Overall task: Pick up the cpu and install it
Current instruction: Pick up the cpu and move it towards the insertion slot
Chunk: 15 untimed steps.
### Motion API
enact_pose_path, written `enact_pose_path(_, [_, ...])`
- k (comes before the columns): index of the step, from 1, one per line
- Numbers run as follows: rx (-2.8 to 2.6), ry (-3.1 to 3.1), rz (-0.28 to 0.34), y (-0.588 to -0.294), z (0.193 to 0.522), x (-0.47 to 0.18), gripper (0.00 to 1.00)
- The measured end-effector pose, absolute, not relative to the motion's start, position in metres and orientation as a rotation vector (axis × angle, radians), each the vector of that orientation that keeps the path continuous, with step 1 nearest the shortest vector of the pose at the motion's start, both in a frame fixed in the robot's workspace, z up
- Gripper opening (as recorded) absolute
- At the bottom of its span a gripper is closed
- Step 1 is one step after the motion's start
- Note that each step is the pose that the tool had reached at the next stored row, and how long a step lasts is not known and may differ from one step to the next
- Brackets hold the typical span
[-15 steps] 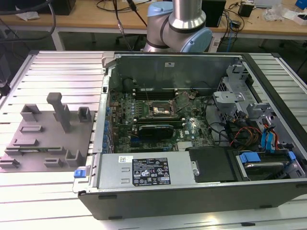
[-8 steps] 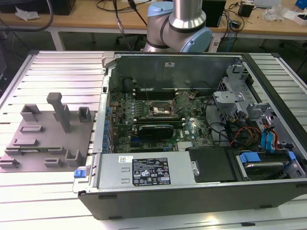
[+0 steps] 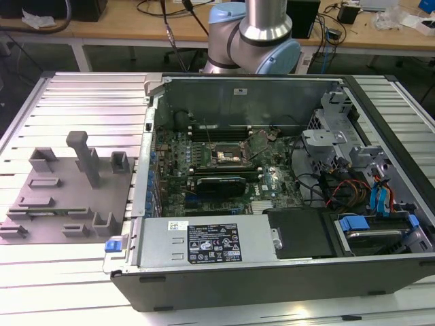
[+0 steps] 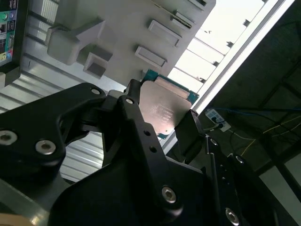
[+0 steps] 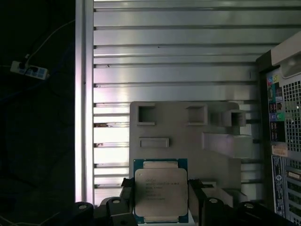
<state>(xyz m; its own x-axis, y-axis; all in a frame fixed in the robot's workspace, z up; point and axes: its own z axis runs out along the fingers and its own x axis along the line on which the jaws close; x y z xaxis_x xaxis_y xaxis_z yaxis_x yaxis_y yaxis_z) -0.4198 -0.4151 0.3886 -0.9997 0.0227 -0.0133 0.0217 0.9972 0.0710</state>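
Note:
The cpu (image 5: 161, 190) is a flat square chip with a silver-grey metal top and a green edge. It sits between the two black fingers (image 5: 196, 188) of my gripper (image 5: 161, 195), which is shut on its sides. In the second wrist view the cpu (image 4: 162, 106) shows tilted, pinched by the gripper (image 4: 161, 117). It hangs well above the grey fixture plate (image 5: 188, 127) on the slatted table. The open socket (image 3: 224, 156) lies on the motherboard inside the computer case (image 3: 272, 272).
The grey fixture plate (image 3: 61, 197) with raised blocks lies at the exterior view's left on the slatted aluminium table (image 3: 81, 102). The case holds cables, drive bays (image 3: 370, 197) and a power supply (image 3: 207, 241). The arm's base (image 3: 255, 41) stands behind the case.

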Motion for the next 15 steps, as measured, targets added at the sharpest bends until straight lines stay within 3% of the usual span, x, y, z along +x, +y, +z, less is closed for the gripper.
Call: enact_pose_path(15, [0.031,3.125,0.111,-0.415,0.413,-0.42,0.55])
